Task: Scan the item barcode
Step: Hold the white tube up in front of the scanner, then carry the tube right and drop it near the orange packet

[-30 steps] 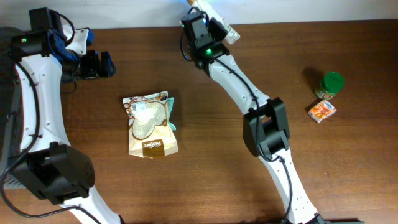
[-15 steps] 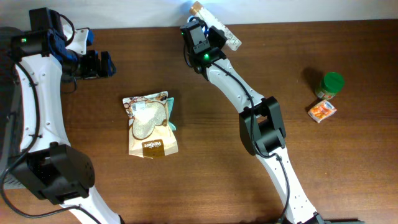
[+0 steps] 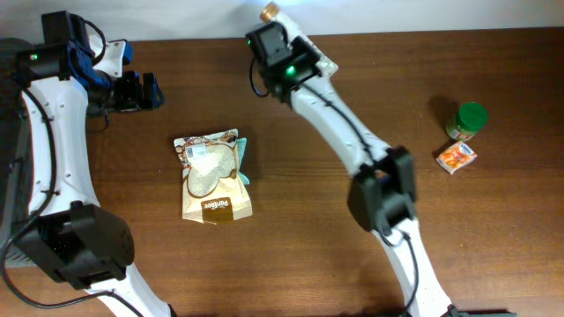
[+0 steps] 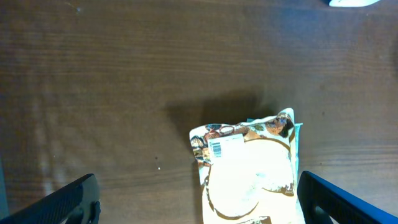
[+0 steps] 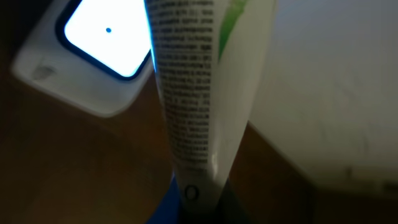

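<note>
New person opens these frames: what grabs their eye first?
The glowing scanner at the far edge of the table, with a white tube in the right gripper held right beside it. Then the pouch lying flat left of centre, barcode label up.

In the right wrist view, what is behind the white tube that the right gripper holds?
A white scanner with a lit window lies behind the tube, on the brown table. The tube covers the scanner's right part, so that part cannot be seen.

Dark wooden table [image 3: 308,220] with a snack pouch [image 3: 214,176], green-lidded jar [image 3: 468,121], small orange packet [image 3: 456,157] and white scanner [image 5: 81,68]
</note>
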You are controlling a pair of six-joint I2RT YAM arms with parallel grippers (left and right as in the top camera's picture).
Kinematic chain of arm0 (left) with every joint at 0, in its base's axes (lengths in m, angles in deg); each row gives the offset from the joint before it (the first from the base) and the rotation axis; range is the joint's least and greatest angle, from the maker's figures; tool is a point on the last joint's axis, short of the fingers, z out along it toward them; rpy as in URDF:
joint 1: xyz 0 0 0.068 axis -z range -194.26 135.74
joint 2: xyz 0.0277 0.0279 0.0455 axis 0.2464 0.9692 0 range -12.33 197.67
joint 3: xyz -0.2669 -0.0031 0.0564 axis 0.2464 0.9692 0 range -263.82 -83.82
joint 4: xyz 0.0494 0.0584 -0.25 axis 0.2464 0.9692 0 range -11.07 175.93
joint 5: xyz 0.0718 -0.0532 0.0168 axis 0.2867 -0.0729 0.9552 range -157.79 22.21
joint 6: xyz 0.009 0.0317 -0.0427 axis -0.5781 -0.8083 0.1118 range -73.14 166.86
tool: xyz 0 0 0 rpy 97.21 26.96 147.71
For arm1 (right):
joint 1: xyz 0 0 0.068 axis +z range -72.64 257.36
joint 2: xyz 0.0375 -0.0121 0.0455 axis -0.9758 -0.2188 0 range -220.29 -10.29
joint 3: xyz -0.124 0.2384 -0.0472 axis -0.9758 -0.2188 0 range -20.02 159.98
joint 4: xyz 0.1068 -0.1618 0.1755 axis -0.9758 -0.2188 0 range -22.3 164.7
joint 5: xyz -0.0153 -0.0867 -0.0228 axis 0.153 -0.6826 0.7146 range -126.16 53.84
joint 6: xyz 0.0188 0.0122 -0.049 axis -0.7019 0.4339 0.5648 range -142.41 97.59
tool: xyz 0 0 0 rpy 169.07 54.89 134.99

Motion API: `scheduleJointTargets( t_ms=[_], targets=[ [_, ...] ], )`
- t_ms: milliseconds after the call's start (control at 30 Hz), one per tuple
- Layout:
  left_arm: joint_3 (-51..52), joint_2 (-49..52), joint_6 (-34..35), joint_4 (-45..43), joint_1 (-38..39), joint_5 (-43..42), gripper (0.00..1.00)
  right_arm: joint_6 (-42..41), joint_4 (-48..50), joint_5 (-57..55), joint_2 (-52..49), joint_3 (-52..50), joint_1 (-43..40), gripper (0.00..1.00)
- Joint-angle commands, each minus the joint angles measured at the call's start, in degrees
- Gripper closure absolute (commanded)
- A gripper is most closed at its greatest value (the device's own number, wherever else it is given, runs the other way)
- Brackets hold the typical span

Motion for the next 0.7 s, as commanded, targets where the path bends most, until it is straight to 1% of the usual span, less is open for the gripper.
scheduleJointTargets(
  t_ms=[0, 100, 200, 333, 400, 500, 600, 667],
  targets=[
    [-0.3, -1.3, -0.9, 0.1, 0.2, -0.4, 0.01, -24.9, -14.4, 10.0, 20.4, 1.6, -0.2, 0.96],
    [-0.3, -1.3, -0.9, 0.1, 0.2, -0.4, 0.01, -33.4, -25.0, 16.1, 25.2, 1.6, -1.3, 0.96],
    [-0.3, -1.3, -0.9, 0.1, 0.2, -0.4, 0.01, -41.1, -38.7, 20.0, 28.2, 1.6, -5.2, 0.96],
    [-0.3, -1.3, -0.9, 0.1, 0.2, -0.4, 0.01, -45.8, -50.1, 20.2, 26.9, 1.1, -11.3, 0.96],
    [-0.3, -1.3, -0.9, 0.1, 0.2, -0.4, 0.01, -45.7, -51.8, 21.2, 26.1, -0.6, -14.9, 0.96],
    [-0.3, -1.3, -0.9, 0.1, 0.2, -0.4, 0.01, -45.0, -50.6, 21.6, 25.3, -5.0, -19.2, 0.96],
    [-0.3, -1.3, -0.9, 0.1, 0.2, -0.4, 0.01, -45.1, -47.4, 22.6, 24.6, -11.5, -22.8, 0.96],
    [-0.3, -1.3, -0.9, 0.1, 0.2, -0.4, 0.01, -45.1, -43.2, 24.0, 24.6, -18.1, -25.4, 0.96]
  ],
)
